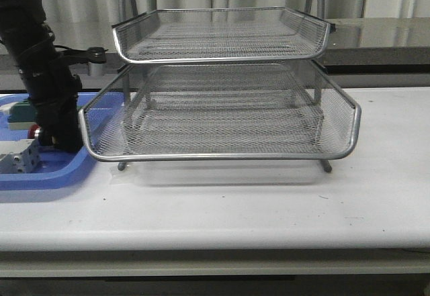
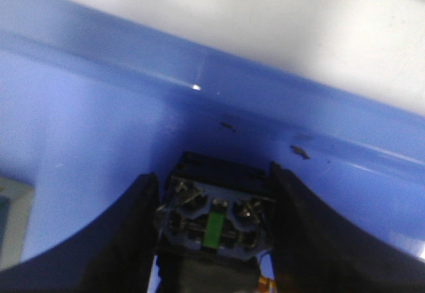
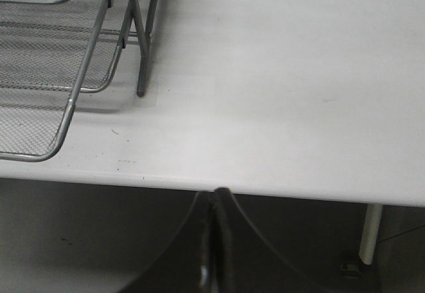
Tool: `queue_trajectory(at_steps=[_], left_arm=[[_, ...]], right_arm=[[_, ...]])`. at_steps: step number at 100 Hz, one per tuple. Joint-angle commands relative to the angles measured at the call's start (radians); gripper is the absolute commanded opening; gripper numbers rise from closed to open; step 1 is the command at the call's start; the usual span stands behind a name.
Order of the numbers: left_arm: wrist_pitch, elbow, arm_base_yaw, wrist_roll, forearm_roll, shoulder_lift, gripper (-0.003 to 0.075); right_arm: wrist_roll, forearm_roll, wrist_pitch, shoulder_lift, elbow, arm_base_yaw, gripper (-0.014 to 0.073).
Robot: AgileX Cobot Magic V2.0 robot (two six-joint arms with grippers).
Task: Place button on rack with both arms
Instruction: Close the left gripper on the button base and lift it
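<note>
One button (image 2: 216, 223) sits clamped in the left end effector (image 2: 214, 230) over the blue tray (image 2: 99, 107); the right end effector (image 3: 216, 240) is closed, empty.

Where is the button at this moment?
The button sits between the fingers of the left gripper, low over the blue tray. In the front view this is at far left, beside the rack.

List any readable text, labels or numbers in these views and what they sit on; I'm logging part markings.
None can be read. The button between the left gripper fingers shows only screws and a green tab, too blurred for markings. The rack, blue tray and table carry no visible text.
</note>
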Motion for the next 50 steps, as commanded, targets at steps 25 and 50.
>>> queue_trajectory(at_steps=[25, 50], left_arm=[[0.134, -0.197, -0.005, -0.074, -0.016, -0.08, -0.002], [0.134, -0.239, -0.005, -0.152, 0.006, -0.159, -0.002]], right_arm=[[0.002, -0.015, -0.059, 0.0, -0.035, 0.0, -0.0068], [0.002, -0.015, -0.059, 0.0, -0.035, 0.0, -0.0068]])
